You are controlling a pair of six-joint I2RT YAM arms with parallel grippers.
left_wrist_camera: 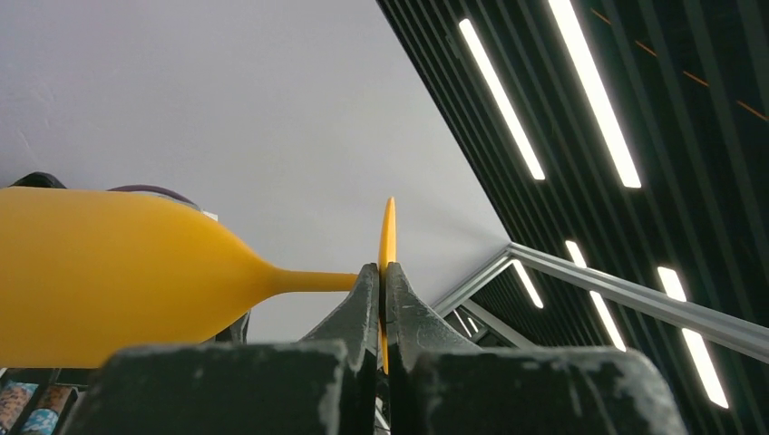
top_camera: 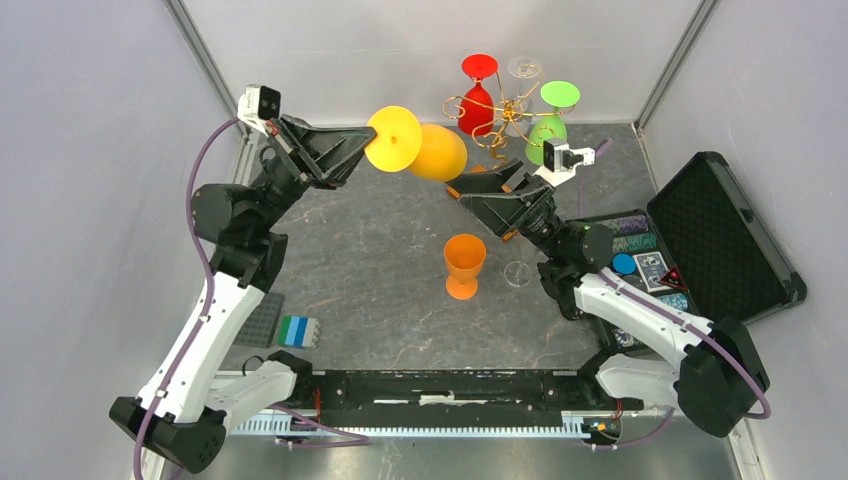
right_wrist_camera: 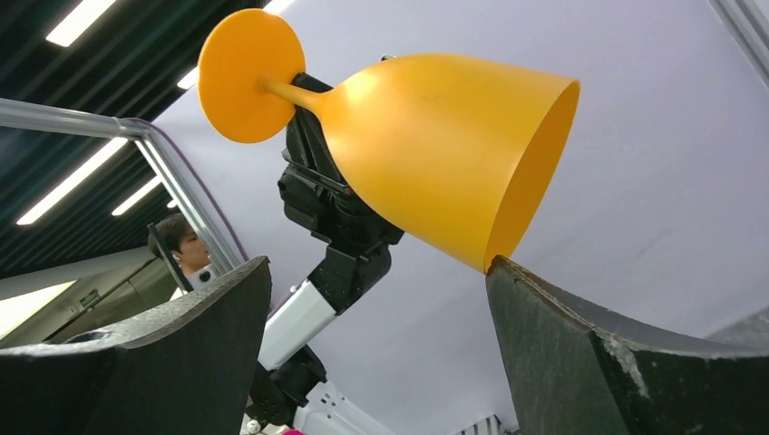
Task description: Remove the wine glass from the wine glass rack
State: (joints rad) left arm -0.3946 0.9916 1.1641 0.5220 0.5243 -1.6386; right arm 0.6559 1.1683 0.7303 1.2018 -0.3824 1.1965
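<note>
The left gripper [top_camera: 366, 150] has its jaws pressed together on the thin round foot of a yellow plastic wine glass [top_camera: 420, 148]. It pinches the disc edge-on, so the stem and bowl stick out sideways past the fingertips, in the air above the table. The glass is off the rack and well apart from it.

Across from that bowl, the right gripper [top_camera: 470, 186] has its jaws spread wide and holds nothing. In its wrist view the bowl's open rim [right_wrist_camera: 535, 172] sits just ahead of the jaws and seems to touch the tip of one finger [right_wrist_camera: 508, 272].

Beyond the right gripper's fingertips stands the thin gold wire wine glass rack [top_camera: 503, 112], which carries red, clear and green glasses.

This looks like a handover. To do it well, the right gripper should probably line up on the bowl rather than nudge its rim. It should then move in until the bowl lies squarely between the fingers and close gently, because the smooth taper could squirt out. The left pinch should hold until that grip is firm.
</note>
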